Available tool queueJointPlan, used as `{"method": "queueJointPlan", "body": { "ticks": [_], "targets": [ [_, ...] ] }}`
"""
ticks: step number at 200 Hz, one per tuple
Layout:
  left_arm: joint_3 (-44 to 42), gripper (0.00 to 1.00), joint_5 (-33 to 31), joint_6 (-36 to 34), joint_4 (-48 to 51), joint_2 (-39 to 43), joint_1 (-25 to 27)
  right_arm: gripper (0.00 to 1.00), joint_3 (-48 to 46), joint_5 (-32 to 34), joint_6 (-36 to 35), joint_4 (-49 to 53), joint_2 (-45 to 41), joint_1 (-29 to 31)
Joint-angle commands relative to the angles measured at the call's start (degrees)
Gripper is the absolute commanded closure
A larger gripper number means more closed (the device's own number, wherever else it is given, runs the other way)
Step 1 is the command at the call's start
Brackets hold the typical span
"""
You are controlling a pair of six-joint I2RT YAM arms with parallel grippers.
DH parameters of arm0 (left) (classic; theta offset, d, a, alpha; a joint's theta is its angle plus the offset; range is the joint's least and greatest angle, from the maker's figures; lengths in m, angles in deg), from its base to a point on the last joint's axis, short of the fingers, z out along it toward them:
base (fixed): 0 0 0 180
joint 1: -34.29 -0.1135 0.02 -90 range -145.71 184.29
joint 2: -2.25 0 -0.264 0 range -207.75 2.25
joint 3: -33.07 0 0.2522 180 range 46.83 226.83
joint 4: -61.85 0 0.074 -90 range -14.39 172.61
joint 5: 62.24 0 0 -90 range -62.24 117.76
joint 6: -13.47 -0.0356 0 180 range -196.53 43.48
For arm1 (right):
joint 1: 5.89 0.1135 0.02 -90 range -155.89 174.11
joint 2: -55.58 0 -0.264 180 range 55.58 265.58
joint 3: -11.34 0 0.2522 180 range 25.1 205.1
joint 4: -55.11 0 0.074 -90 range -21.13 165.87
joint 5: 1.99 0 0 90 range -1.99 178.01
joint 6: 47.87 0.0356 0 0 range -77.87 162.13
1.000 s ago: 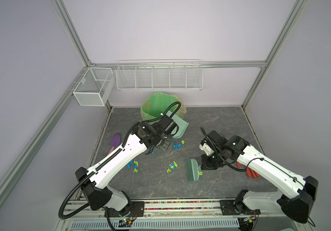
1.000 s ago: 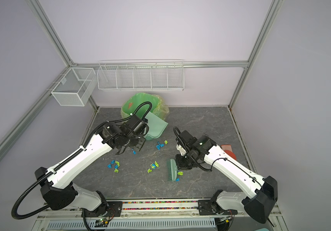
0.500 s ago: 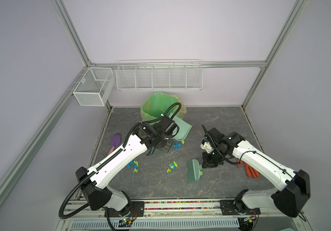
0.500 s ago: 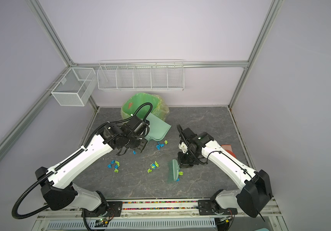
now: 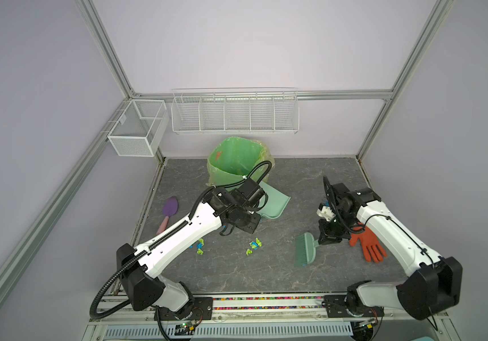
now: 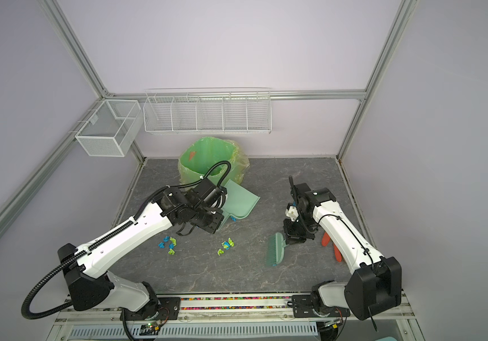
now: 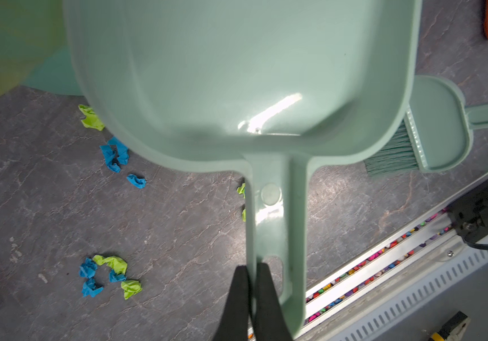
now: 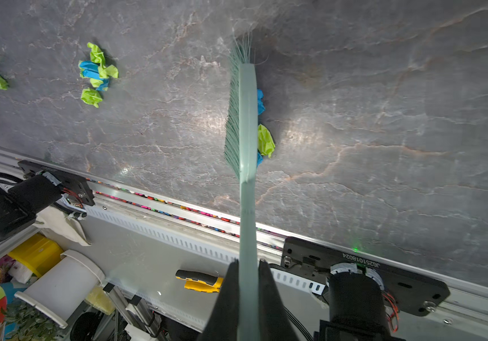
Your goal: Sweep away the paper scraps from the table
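Note:
Small blue and lime paper scraps lie in two clusters (image 5: 200,246) (image 5: 254,246) on the dark marbled table (image 5: 295,183), and both clusters (image 6: 169,243) (image 6: 225,246) appear in both top views. My left gripper (image 7: 253,268) is shut on the handle of a mint dustpan (image 5: 272,203), which is tilted in front of the bin. A blue scrap (image 6: 232,219) peeks out at the pan's edge. My right gripper (image 8: 248,262) is shut on the handle of a mint brush (image 5: 304,249), held low right of the clusters. Three scraps (image 8: 264,141) lie against the brush's back.
A green-lined bin (image 5: 235,162) stands at the back middle. An orange glove (image 5: 368,243) lies under the right arm, and a purple spatula (image 5: 169,209) lies at the left edge. Wire baskets (image 5: 235,112) hang on the back wall. An aluminium rail (image 5: 266,302) bounds the front.
My right arm has carried the brush to the right, away from the scrap clusters. The left arm has brought the dustpan slightly forward, over the scraps near the bin.

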Motion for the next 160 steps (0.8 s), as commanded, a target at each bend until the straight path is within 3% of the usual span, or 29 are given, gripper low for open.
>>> {"method": "queueJointPlan", "body": {
  "ticks": [1, 65, 160],
  "targets": [
    [-1.33, 1.00, 2.15, 1.76, -2.77, 0.24, 1.67, 0.93, 3.85, 8.48, -2.21, 5.01, 0.10, -1.75],
    [-1.33, 1.00, 2.68, 0.36, -2.70, -3.73, 4.21, 0.93, 12.27, 0.80, -0.94, 3.68, 0.69, -3.30],
    [-9.79, 1.00, 5.25, 4.31, -7.36, -3.02, 11.52, 0.93, 16.32, 16.25, 1.15, 9.89, -1.80, -3.61]
  ]
}}
